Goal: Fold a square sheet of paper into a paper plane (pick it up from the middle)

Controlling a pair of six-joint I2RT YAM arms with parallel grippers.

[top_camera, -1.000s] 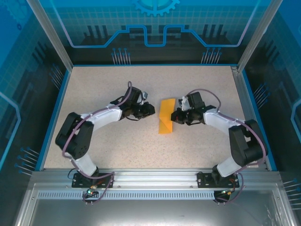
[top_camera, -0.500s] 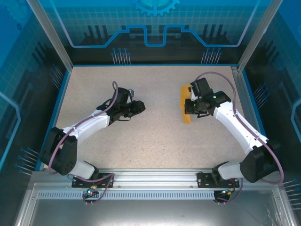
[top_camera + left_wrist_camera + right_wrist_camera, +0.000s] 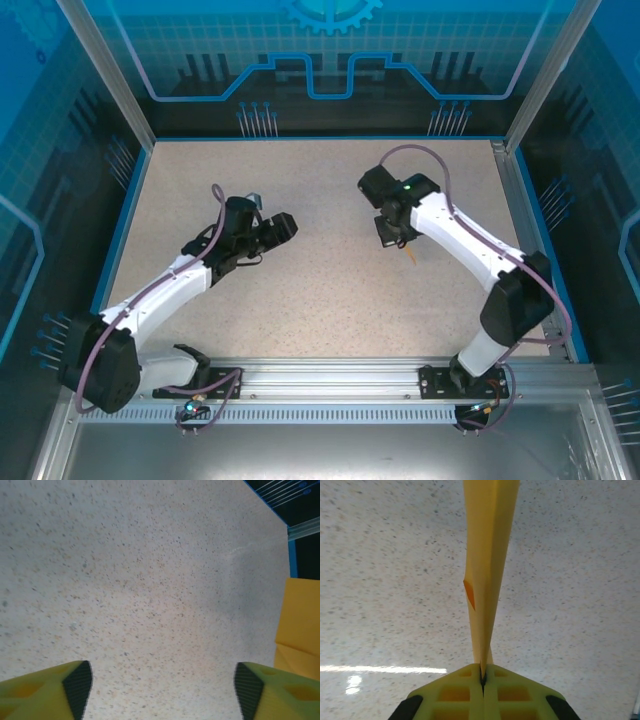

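Your speckled table [image 3: 330, 290] is sitting under both arms; your left gripper [image 3: 162, 685] is hovering over it with jaws spread wide, gripping nothing. Your right gripper [image 3: 482, 677] is pinching the folded orange paper [image 3: 487, 555] tight, holding it edge-on over the table's right half.

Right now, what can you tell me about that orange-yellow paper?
The paper is thin, orange-yellow, folded into a narrow strip with a long crease and a small darker flap. The right gripper pinches one end between shut jaws; the rest sticks out over the speckled table. Whether its far end touches the table is unclear.
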